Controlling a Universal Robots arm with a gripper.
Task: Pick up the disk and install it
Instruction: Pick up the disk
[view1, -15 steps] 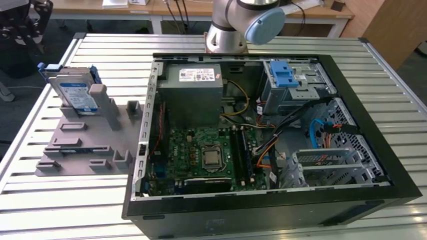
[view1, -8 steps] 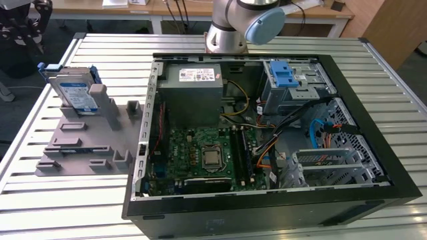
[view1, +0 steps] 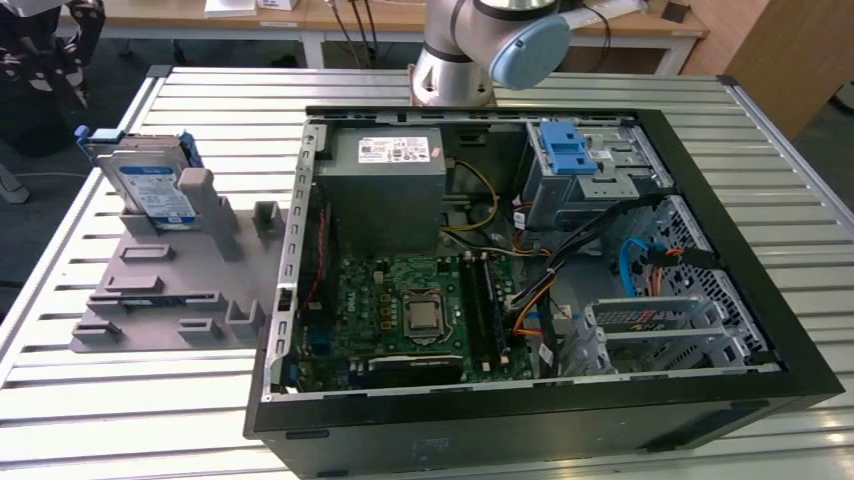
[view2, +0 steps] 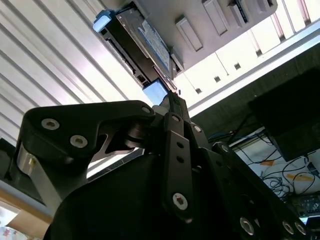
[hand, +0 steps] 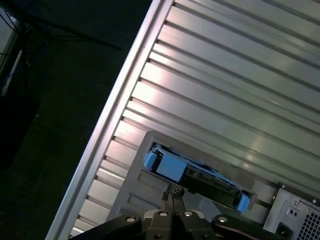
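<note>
Just ahead of the clenched, empty gripper (hand: 172, 194), the disk (hand: 200, 176) stood on edge in the grey slotted tray (view1: 140, 300), its blue-and-white label (view1: 158, 195) showing, untouched by the tool.

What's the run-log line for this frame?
stage: pre-grasp | disk: upright in grey tray, untouched | end effector: shut, empty, aimed at disk | case: open
</note>
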